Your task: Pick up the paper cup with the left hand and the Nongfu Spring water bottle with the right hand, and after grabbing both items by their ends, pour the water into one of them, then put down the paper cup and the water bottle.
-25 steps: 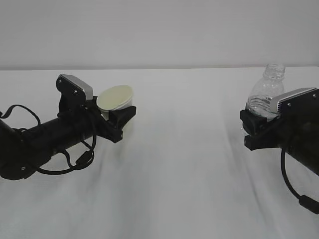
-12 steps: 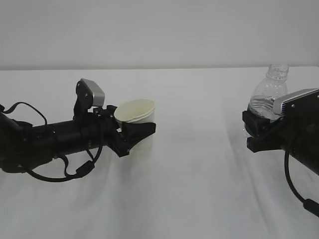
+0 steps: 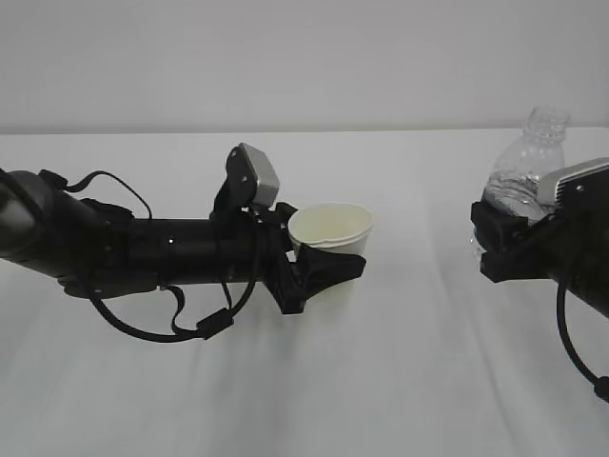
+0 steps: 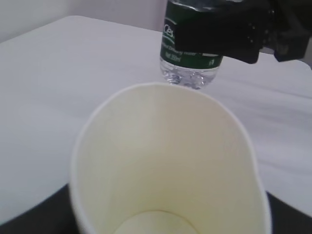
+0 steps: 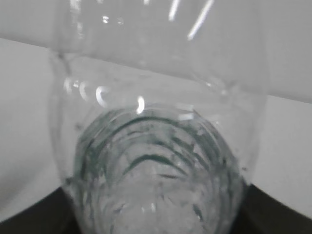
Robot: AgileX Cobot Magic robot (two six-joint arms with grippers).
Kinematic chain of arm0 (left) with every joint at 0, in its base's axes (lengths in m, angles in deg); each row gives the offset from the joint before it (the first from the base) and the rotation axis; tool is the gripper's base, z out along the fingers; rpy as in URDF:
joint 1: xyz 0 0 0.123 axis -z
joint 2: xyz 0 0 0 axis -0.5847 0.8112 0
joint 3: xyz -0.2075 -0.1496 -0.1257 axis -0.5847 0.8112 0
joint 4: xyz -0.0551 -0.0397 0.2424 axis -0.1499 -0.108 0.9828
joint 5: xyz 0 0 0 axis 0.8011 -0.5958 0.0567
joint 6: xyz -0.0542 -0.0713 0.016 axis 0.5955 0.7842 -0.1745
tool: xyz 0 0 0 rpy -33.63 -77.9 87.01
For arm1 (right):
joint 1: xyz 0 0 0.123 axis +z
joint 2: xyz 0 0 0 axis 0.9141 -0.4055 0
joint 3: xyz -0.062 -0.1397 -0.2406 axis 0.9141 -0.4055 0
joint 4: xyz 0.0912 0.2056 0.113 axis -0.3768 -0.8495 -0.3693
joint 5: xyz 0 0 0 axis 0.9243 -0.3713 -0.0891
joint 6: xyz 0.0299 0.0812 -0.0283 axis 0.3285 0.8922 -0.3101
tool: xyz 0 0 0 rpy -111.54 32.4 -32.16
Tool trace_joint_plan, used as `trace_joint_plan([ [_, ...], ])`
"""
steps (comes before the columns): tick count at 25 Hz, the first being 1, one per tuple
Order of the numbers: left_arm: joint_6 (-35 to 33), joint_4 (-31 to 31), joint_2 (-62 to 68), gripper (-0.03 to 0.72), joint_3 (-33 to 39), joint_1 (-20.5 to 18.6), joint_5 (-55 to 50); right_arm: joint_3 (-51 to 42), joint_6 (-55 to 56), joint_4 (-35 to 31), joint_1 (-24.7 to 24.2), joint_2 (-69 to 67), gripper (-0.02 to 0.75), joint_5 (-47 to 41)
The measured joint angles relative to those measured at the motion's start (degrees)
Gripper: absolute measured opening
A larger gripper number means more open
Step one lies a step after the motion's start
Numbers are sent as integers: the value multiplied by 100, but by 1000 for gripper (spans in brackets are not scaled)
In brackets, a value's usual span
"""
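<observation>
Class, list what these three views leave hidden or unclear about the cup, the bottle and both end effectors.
- Paper cup base: exterior view, hidden by the left end effector.
- C'estbon water bottle lower half: exterior view, behind the right end effector.
- Bottle's water level: right wrist view, blurred.
- Bottle's neck: left wrist view, cut off at the top edge.

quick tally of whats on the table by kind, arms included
paper cup: 1
water bottle: 1
robot grippers: 2, left gripper around the cup, right gripper around the bottle
white table: 1
total: 5
</observation>
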Motion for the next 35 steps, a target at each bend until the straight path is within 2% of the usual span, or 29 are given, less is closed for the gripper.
trace_joint_plan([
  [7, 12, 46, 0, 440, -232, 337, -154, -21, 115, 62, 0, 614, 425, -810],
  [20, 220, 409, 164, 440, -370, 378, -189, -42, 270, 86, 0, 1300, 424, -1814],
  [27, 252, 601, 164, 439, -370, 378, -189, -53, 293, 217, 20, 1812, 424, -2658],
  [35, 325, 691, 164, 439, -602, 674, -178, -53, 266, 339, 20, 2148, 423, -3001],
])
